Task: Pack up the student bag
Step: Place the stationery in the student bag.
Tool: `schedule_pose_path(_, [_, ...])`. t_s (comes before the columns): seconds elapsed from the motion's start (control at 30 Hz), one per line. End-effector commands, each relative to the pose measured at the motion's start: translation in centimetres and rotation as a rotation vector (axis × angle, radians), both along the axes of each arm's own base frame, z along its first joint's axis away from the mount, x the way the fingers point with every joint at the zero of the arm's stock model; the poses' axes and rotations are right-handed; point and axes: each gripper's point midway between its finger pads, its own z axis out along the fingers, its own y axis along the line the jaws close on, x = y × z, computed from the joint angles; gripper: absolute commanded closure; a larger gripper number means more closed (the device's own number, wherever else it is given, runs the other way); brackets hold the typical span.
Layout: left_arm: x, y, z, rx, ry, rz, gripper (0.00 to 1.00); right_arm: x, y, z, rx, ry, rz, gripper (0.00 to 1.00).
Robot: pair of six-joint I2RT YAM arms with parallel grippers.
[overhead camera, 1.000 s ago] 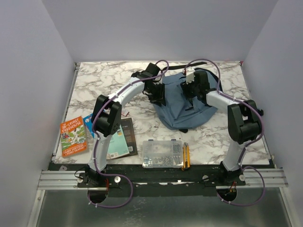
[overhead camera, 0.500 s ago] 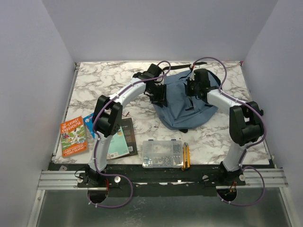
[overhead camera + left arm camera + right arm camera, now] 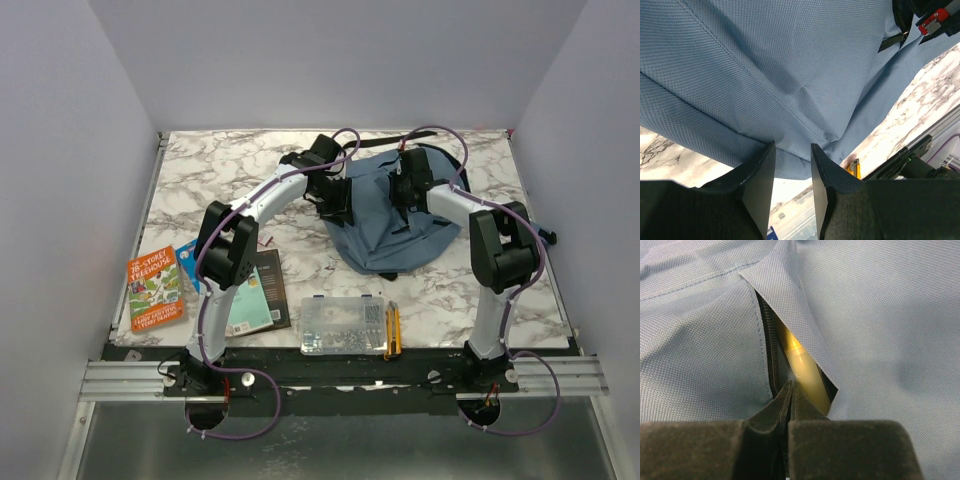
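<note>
At the near edge of the counter [image 3: 220,170] lie the things not yet packed: a clear box of small parts [image 3: 342,325] with a yellow knife [image 3: 392,330] just beside it, and to the left a dark book [image 3: 258,290] and an orange book [image 3: 155,290]; farther back, right of the middle, the student bag [image 3: 375,235] lies flat, both arms reaching over it; the left hand [image 3: 792,146] sits at the bag's left edge, its jaws a little apart with nothing between them, over the fabric but not grasping it; the right hand [image 3: 790,390] is clenched tight, fingertips pressed together at the lower end of a partly open zip [image 3: 771,350], and whether a zip pull is pinched there cannot be told; through the slit shows a yellow stick-shaped item [image 3: 802,367] inside the bag; the step in hand looks like working this zip while the other arm hovers over the cloth, though opening or closing cannot be judged; with most items outside, packing seems far from done; the next move calls for a pull straight along the teeth, the left hand keeping the fabric taut so it does not bunch or snag
</note>
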Motion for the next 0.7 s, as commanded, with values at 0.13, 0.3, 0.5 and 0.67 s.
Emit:
schedule_pose_path(0.13, [-0.6,-0.5,3.1,-0.053,-0.051,-0.046,0.62,-1.3,1.5,1.7,0.124,-0.008,0.030,0.99])
schedule_pose_path(0.3, [-0.7,-0.5,4.2,-0.065,-0.069,-0.048,0.62,-1.2,0.4,3.0,0.071,-0.021,0.002,0.99])
schedule_pose_path(0.5, [-1.1,-0.6,4.4,-0.076,-0.066,-0.055,0.62,-0.6,-0.9,1.9,0.008,-0.004,-0.047,0.99])
schedule_pose_path(0.67, [-1.1,-0.6,4.7,-0.079,-0.072,-0.055,0.61,-0.5,-2.2,0.3,-0.075,0.019,-0.074,0.99])
